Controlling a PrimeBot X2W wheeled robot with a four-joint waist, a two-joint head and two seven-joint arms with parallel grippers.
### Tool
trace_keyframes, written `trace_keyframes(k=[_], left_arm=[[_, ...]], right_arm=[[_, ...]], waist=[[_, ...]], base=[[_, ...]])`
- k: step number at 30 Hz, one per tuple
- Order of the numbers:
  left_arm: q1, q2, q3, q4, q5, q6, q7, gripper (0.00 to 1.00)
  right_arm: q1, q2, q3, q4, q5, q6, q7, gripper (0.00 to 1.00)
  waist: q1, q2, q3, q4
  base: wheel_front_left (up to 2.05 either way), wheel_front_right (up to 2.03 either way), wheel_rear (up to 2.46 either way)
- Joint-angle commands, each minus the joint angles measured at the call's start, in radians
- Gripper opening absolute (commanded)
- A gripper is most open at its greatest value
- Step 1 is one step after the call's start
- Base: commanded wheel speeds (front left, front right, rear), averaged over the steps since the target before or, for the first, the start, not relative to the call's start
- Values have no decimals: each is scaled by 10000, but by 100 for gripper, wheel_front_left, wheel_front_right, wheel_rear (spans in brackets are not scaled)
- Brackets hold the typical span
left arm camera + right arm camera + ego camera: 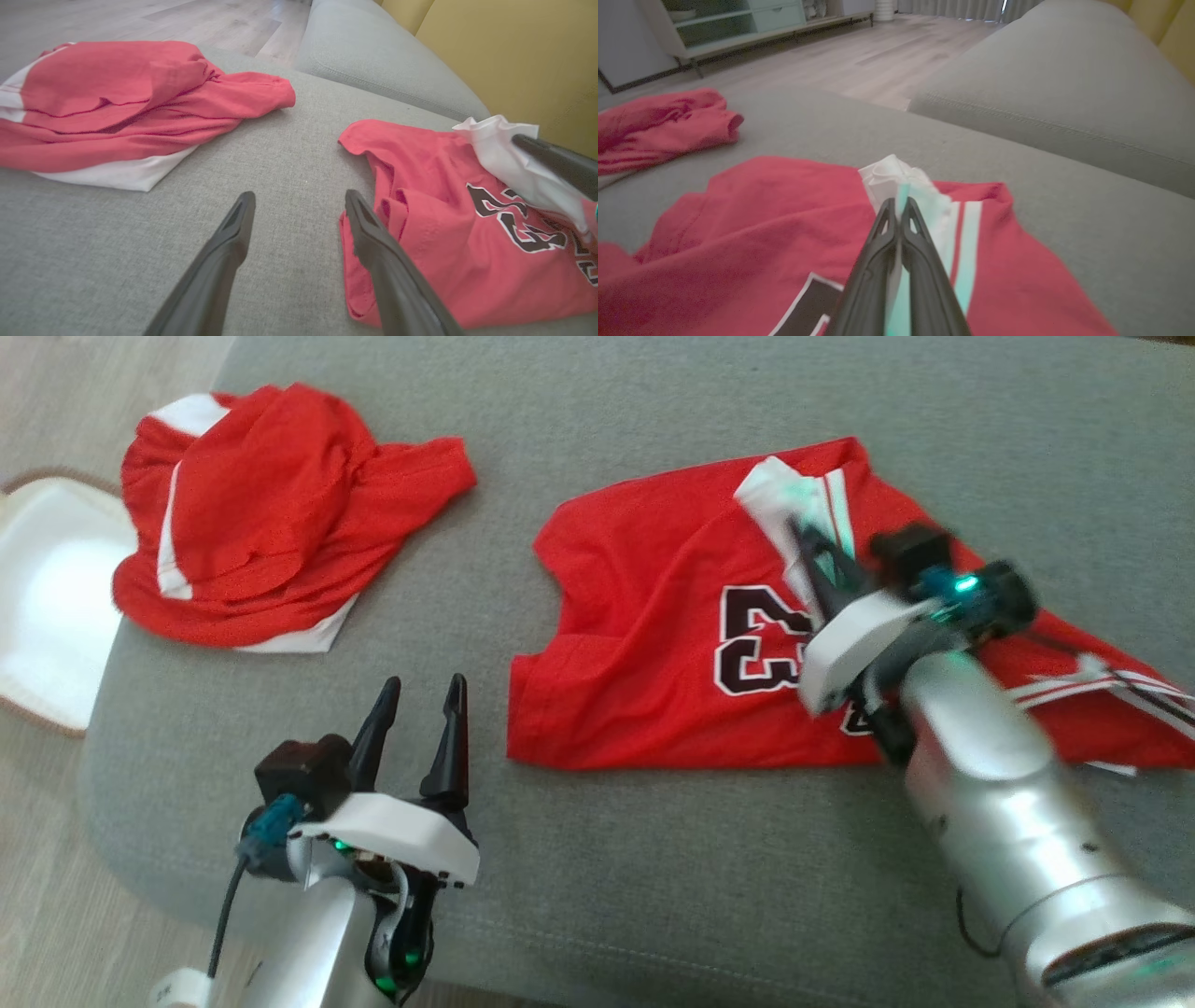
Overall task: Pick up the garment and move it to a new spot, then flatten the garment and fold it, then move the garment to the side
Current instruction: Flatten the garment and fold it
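The garment (653,644) is a red jersey with dark numerals and white trim, spread on the grey sofa seat (597,859) at centre right; it also appears in the wrist views (444,242) (761,233). My right gripper (801,534) (899,203) is shut on a white fold of the garment (896,179) near its far edge, and the fold is lifted slightly. One of its dark fingers (556,163) lies across that white fold. My left gripper (423,683) (300,196) hovers open over bare seat, just left of the garment's near corner, holding nothing.
A second red-and-white garment (271,513) (117,102) lies crumpled at the seat's far left. A white-lined basket with a brown rim (47,597) sits on the floor left of the seat. A grey back cushion (1064,84) rises beyond the jersey. The seat's front edge is near my arms.
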Motion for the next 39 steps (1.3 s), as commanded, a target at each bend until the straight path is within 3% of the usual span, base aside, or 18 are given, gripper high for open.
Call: trace_keyframes(k=[1, 5, 9, 16, 21, 24, 31, 36, 39], left_arm=[[-86, 125, 359, -291, 39, 20, -59, 100], [99, 125, 390, -284, 64, -25, -59, 100], [200, 125, 18, -203, -186, -69, -59, 100], [216, 125, -1264, -198, -629, -92, -59, 100], [666, 125, -1710, 1, -684, 24, -59, 100], [927, 125, -1627, 91, -606, 99, -59, 100], [1068, 125, -1212, -99, -455, 117, -59, 100], [906, 125, -1013, -243, -261, 28, -59, 100], [852, 125, -929, -258, -181, -6, -59, 100]], right_arm=[[-489, 156, -265, -437, -39, 65, -189, 0], [-1303, -256, -1359, -1223, -609, 65, -298, 0], [-2686, -1001, -1709, -1681, -1444, 65, -251, 0], [-5284, -1944, -1221, -1260, -2581, 65, 217, 0], [-6687, -1982, -840, -763, -2953, 65, -29, 0], [-7333, -1993, -642, -496, -3124, 65, -182, 0], [-6906, -2335, -519, -123, -2635, 65, -317, 0], [-4724, -3311, -1147, -769, -1725, 65, -325, 0], [-3419, -3563, -1355, -1354, -1248, 65, -326, 0]], waist=[[0, 0, -133, -144], [0, 0, -387, -342], [0, 0, -612, -124], [0, 0, -970, 1382], [0, 0, -1424, 2369], [0, 0, -1651, 2563], [0, 0, -1630, 1747], [0, 0, -1295, 750], [0, 0, -1157, 362]], base=[[0, 0, 0], [0, 0, 0], [0, 0, 0], [0, 0, 0], [0, 0, 0], [0, 0, 0], [0, 0, 0], [0, 0, 0], [0, 0, 0]])
